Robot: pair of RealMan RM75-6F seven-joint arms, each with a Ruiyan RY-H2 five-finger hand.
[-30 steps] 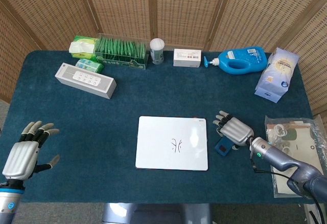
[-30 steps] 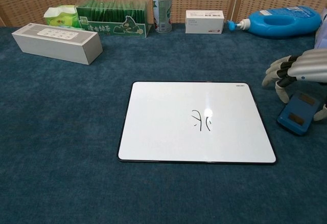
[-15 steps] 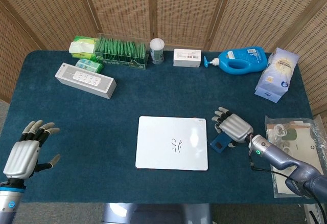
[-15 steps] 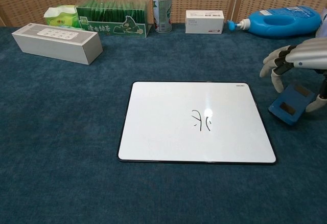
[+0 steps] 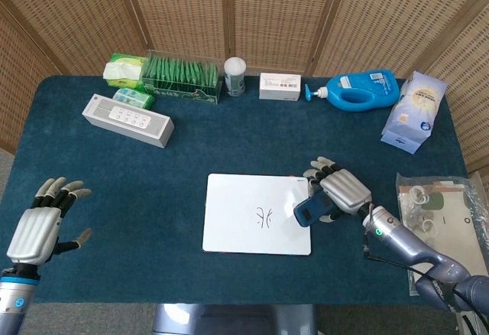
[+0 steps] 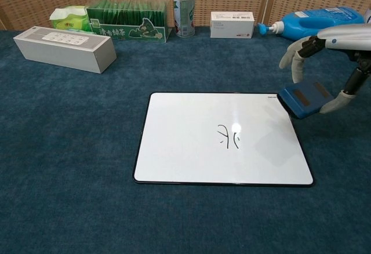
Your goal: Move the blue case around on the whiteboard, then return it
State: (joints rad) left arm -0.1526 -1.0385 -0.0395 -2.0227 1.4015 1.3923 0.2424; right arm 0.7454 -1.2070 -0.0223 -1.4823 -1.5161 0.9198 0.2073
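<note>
Right hand holds the blue case over the whiteboard's right edge.

Nearest, the left hand (image 5: 34, 228) hovers at the table's (image 5: 183, 159) front left corner with its fingers spread, holding nothing. At the middle of the table lies the whiteboard (image 6: 223, 138), a small black mark near its centre. The right hand (image 5: 340, 191) pinches the blue case (image 6: 304, 98) between thumb and fingers, the other fingers spread; the case is tilted and lifted just over the board's right edge, near its far right corner. To the right lies a clear bag (image 5: 439, 216) of small parts. Along the far edge stand a white power strip box, a green tissue pack (image 5: 126, 69), a green box (image 5: 182, 77), a white canister (image 5: 234, 75), a small white box (image 5: 280, 86), a blue bottle (image 5: 359, 89) and a blue-white pouch (image 5: 414, 111).
</note>
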